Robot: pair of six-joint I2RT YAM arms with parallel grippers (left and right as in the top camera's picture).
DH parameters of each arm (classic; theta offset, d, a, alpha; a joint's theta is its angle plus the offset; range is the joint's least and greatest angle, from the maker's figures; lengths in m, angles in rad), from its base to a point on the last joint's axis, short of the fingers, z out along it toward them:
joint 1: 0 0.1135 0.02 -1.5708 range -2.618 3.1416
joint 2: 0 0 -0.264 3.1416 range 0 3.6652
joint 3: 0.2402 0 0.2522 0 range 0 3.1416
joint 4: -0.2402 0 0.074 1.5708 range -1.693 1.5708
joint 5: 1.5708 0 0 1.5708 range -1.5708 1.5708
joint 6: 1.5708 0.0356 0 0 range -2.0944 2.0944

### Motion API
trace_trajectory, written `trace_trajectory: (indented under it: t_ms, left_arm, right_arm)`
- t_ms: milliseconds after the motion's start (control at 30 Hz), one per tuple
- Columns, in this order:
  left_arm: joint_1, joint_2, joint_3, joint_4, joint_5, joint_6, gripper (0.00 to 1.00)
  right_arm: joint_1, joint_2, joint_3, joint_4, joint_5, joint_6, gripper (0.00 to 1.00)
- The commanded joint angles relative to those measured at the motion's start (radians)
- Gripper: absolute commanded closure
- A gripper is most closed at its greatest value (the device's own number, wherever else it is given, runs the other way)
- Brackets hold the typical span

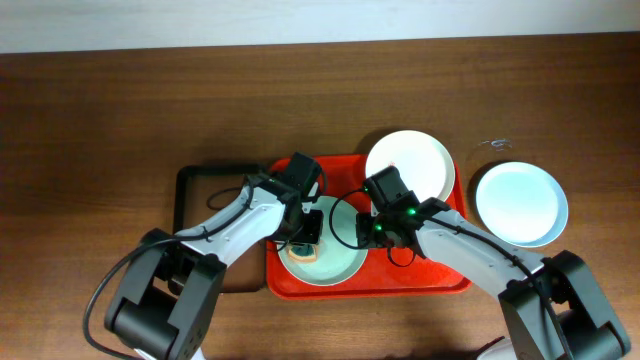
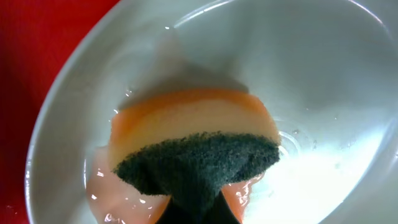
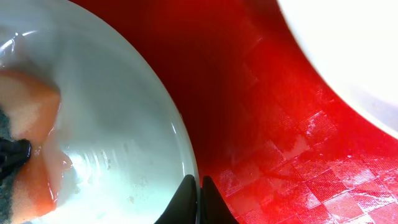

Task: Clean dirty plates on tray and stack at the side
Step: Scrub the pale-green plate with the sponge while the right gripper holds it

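A brown wooden table (image 1: 100, 110) runs below a strip of pale wall (image 1: 200, 20). The red tray (image 1: 440, 280) lies at the middle of it, with a smaller black-rimmed brown tray (image 1: 190, 190) just beside it on the left.

The green plate (image 1: 340, 265) sits in the tray's near left part. The white plate (image 1: 408, 165) rests at the tray's far right corner, overlapping the rim. The blue plate (image 1: 520, 203) lies on the table to the right, apart from the tray.

The left pincer (image 1: 308, 235) is closed on a sponge (image 1: 303, 252), orange with a dark green scouring face. In the left wrist view the sponge (image 2: 193, 143) is pressed into the wet bowl of the green plate (image 2: 311, 74), folded where the dark fingers (image 2: 193, 208) pinch it.

The right pincer (image 1: 370, 236) is at the green plate's right edge. In the right wrist view its fingers (image 3: 208, 202) are closed tight on the rim of the green plate (image 3: 124, 137), with the wet tray (image 3: 280, 155) beside it and the white plate (image 3: 348, 50) at the upper right.
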Motion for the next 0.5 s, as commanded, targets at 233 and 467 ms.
trace_trajectory:
  t_ms: [233, 467]
  left_arm:
    - [0.046, -0.162, 0.045, 0.002, 0.090, 0.029, 1.00]
    - [0.045, -0.087, -0.063, 0.060, -0.038, -0.003, 1.00]
  right_arm:
    - [0.003, 0.010, 0.007, 0.001, -0.006, 0.012, 0.96]
    - [0.003, 0.010, 0.007, 0.001, -0.006, 0.012, 0.96]
